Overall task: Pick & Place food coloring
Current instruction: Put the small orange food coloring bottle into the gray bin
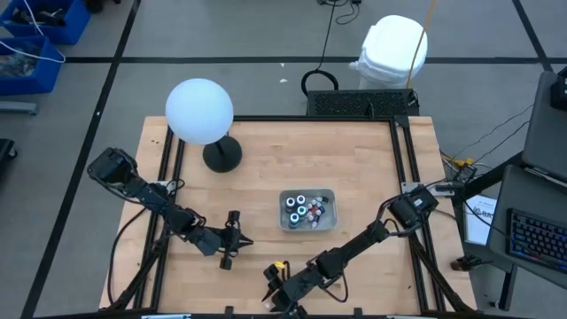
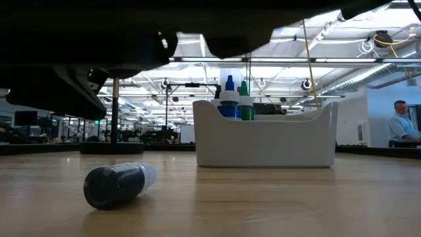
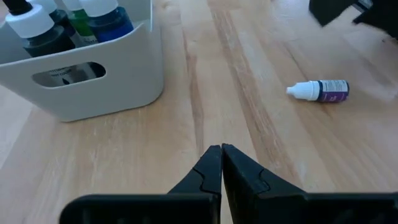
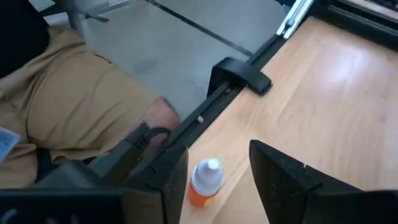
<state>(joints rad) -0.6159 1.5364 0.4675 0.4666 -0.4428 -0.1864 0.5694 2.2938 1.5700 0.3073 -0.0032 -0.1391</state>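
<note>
The right pincer (image 4: 217, 177) hangs open astride an orange food-coloring bottle (image 4: 204, 182) at the bench's (image 1: 372, 168) near edge, not yet gripping it; next it must close and carry it to the white tray (image 1: 327, 193) mid-bench. The left pincer (image 3: 221, 163) waits with fingers pressed together and empty, a purple-labelled bottle (image 3: 320, 91) lying nearby.

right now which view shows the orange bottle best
The right wrist view: the orange bottle stands upright, white-capped, between the open right gripper's fingers. The high view shows only its small whitish cap; the low and left wrist views miss it.

Grey taped floor (image 1: 248, 35) around a wooden table (image 1: 292, 151), blue bins (image 1: 40, 35), bright ceiling lights (image 2: 329, 29).
</note>
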